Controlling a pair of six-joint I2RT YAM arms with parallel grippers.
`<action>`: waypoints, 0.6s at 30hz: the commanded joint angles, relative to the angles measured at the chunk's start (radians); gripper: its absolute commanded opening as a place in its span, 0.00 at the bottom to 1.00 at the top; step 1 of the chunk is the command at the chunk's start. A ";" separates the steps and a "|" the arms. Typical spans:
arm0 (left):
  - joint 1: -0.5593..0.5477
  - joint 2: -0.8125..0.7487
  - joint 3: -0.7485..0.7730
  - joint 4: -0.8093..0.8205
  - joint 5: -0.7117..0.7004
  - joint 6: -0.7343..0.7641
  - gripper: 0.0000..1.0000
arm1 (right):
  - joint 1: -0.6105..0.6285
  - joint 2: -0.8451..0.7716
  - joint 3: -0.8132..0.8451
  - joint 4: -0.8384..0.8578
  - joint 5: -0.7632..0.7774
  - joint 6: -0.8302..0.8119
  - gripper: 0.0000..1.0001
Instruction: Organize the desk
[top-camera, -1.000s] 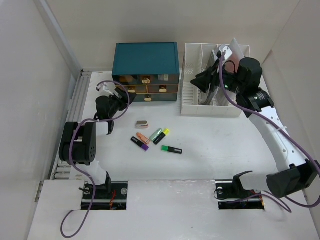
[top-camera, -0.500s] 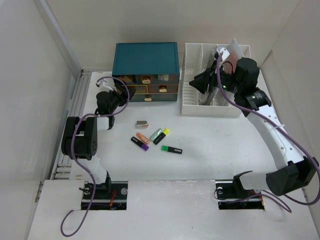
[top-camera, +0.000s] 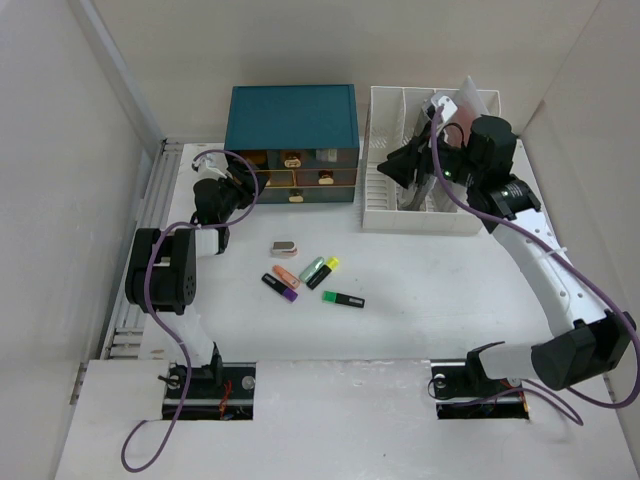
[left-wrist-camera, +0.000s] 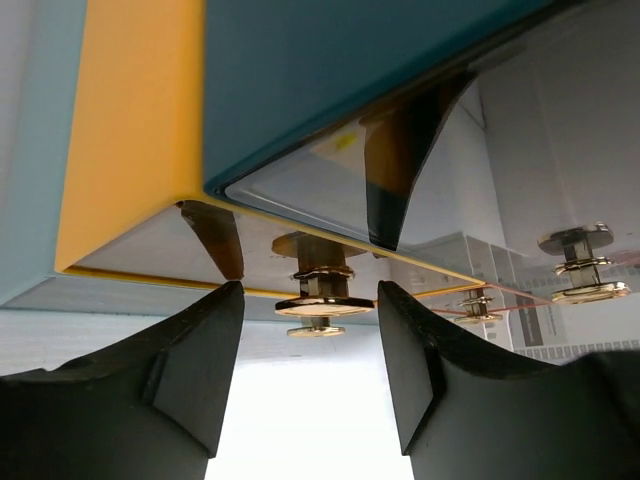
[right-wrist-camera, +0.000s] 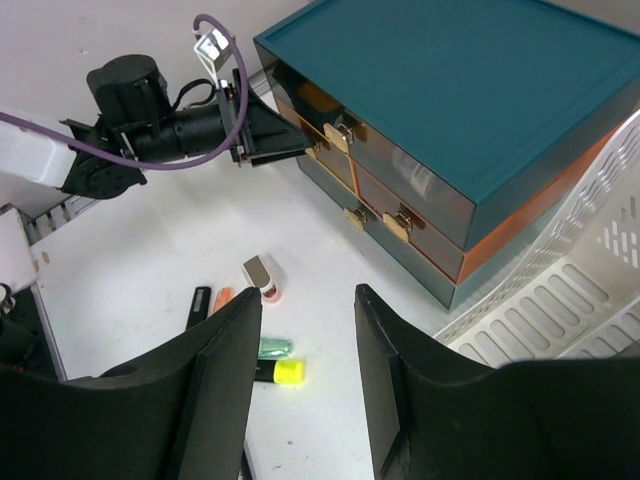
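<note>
Desk (top-camera: 430, 290): rack (top-camera: 382, 190) w/ papers (top-camera: 478, 98) beside teal cabinet (top-camera: 292, 115).

- left gripper (left-wrist-camera: 310, 292): brass knob (left-wrist-camera: 314, 290) sits between the jaws, a thin gap on each side.
- Dead ahead, the teal drawer cabinet (left-wrist-camera: 330, 70) face blocks any further reach.
- second knob (left-wrist-camera: 575, 265) is right of the jaws, well apart.
- right gripper (right-wrist-camera: 305, 300): nothing between the jaws.
- Past the tips is open desk (right-wrist-camera: 200, 230), with highlighters (right-wrist-camera: 285, 372) scattered on it.
- file rack (right-wrist-camera: 580, 290) and the cabinet wall off the right side.
- left arm (right-wrist-camera: 150, 130) is far ahead-left.
</note>
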 joint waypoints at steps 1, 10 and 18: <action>0.005 0.008 0.049 0.050 -0.004 -0.005 0.52 | -0.005 0.005 -0.005 0.054 -0.024 0.000 0.48; 0.005 0.017 0.049 0.050 -0.004 -0.005 0.46 | -0.005 0.005 -0.014 0.054 -0.024 0.000 0.48; 0.005 0.017 0.049 0.050 -0.004 -0.023 0.38 | -0.005 0.005 -0.014 0.054 -0.024 -0.010 0.48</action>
